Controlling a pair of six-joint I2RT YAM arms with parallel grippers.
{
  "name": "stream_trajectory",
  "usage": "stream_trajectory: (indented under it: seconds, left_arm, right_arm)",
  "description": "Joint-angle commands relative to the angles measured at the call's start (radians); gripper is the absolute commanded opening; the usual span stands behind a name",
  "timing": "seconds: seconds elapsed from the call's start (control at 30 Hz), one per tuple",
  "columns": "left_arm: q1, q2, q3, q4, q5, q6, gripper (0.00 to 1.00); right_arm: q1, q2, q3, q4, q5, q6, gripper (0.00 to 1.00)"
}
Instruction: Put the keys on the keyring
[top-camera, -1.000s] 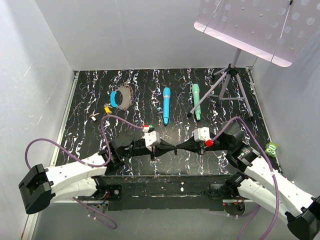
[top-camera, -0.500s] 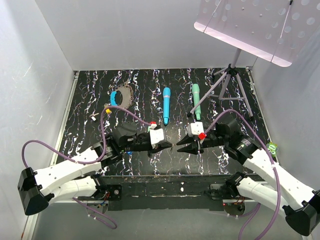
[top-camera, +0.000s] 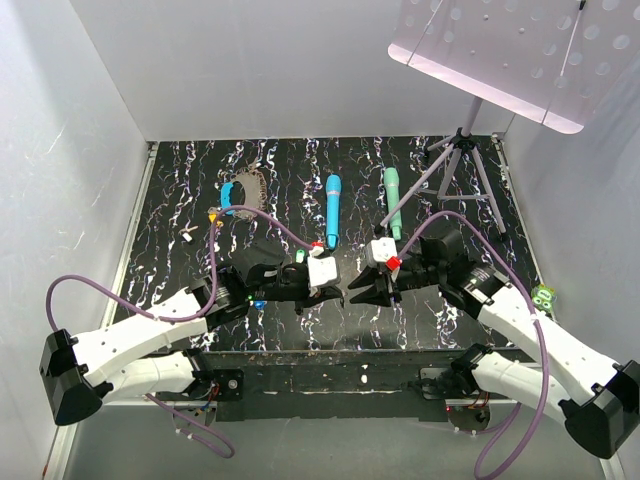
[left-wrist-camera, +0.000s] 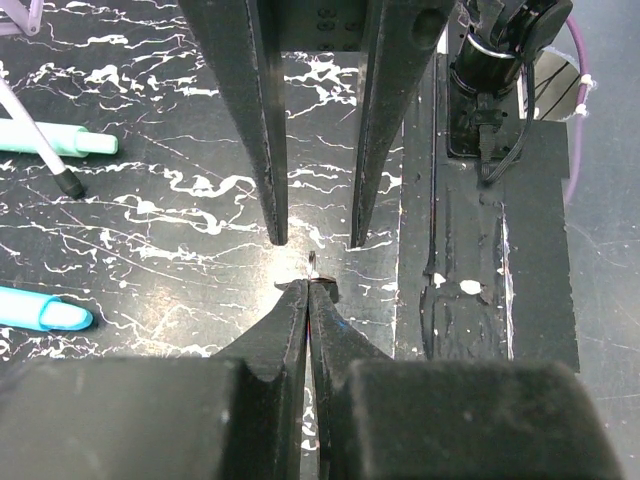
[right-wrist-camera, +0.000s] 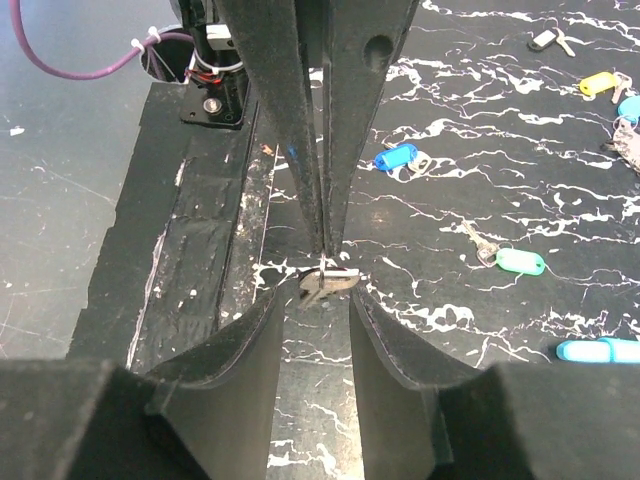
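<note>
The light was bright and even, coming from above. The white walls (top-camera: 100, 150) looked a bit washed out. In the left wrist view a soft glare lay on the black table (left-wrist-camera: 150, 210) near the middle. Shadows were weak. In the right wrist view the right gripper (right-wrist-camera: 320, 292) was dark and unsharp at its near part.

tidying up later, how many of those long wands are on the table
2. The blue wand lies near the middle of the table, pointing front to back. The teal wand lies just right of it. No other shows, though the arms could hide one.
</note>
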Motion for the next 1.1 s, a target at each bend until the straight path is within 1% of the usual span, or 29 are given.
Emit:
stream_trajectory:
  seconds: [0.0,0.23,0.6,0.77,0.83,0.87,0.9,0.93,1.07]
  left_arm:
    - [0.002,0.002,0.039,-0.007,0.002,0.003,0.00]
    - [0.001,0.006,0.038,0.002,0.004,-0.011,0.00]
    - [0.002,-0.004,0.029,0.015,-0.008,-0.020,0.00]
    - [0.002,-0.004,0.026,0.019,-0.010,-0.022,0.00]
    - [0.002,-0.004,0.024,0.019,-0.011,-0.023,0.00]
    - [0.002,-0.006,0.024,0.019,-0.013,-0.023,0.00]
    - [0.002,-0.006,0.024,0.019,-0.011,-0.023,0.00]
    - [0.002,-0.006,0.023,0.021,-0.011,-0.025,0.00]
    - [0.002,-0.030,0.004,0.047,-0.050,-0.037,0.00]
  right_arm:
    - [0.006,0.016,0.027,0.105,-0.028,0.038,0.41]
    - [0.014,0.036,0.035,0.128,-0.046,0.046,0.38]
    - [0.026,0.046,0.038,0.074,-0.062,0.017,0.26]
    - [0.029,0.056,0.036,0.076,-0.051,0.014,0.25]
    - [0.032,0.056,0.040,0.077,-0.051,0.014,0.20]
    - [0.032,0.057,0.040,0.074,-0.052,0.012,0.16]
    - [0.031,0.056,0.043,0.071,-0.054,0.009,0.11]
    - [0.031,0.059,0.046,0.063,-0.057,0.007,0.02]
    - [0.032,0.054,0.050,0.043,-0.054,0.003,0.01]
